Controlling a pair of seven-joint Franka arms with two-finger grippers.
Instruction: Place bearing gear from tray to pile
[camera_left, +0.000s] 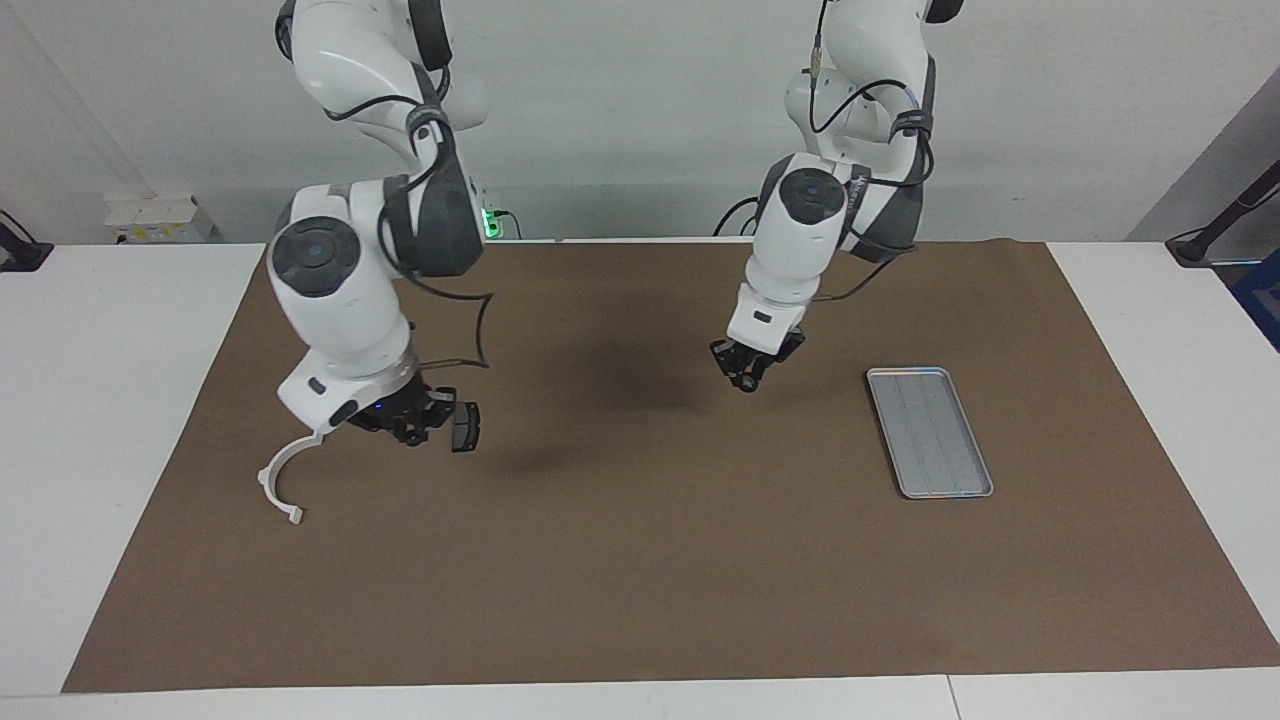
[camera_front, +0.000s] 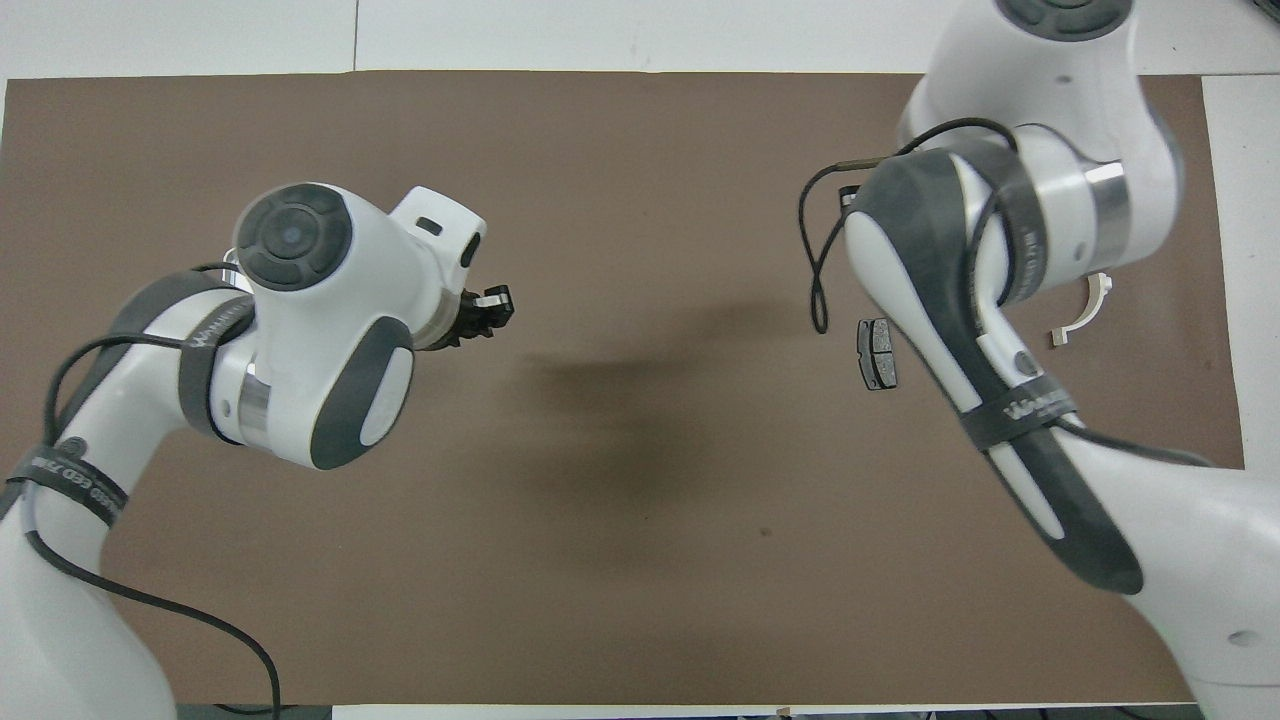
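Silver-grey tray (camera_left: 975, 470) sits on the brown mat (camera_left: 640, 580) toward the left arm's end of the table. Its ribbed floor looks bare, with no bearing gear showing in it. The pile lies well apart from the tray, toward the right arm's end. It shows as 1 white bracket (camera_left: 283, 477) and 1 dark brake pad (camera_left: 465, 427); a 2nd pad, if present, is covered by the arm. Right gripper (camera_left: 408, 432) is clenched, high over the pile and just beside the brake pad, well apart from the tray. I cannot tell if anything small is pinched in it. Left gripper (camera_left: 745, 378) hangs over bare mat near the tray, between the tray and the pile. It is clenched, but I cannot tell whether it carries a part. The bearing gear itself cannot be made out anywhere in either view. Judgement: pickup from the tray looks done, since the tray reads empty. Drop-off at the pile is not confirmed, because no gear is seen lying among the pile parts. What is left is likely the release at the pile, if the right gripper has the gear, and then both arms clearing out.
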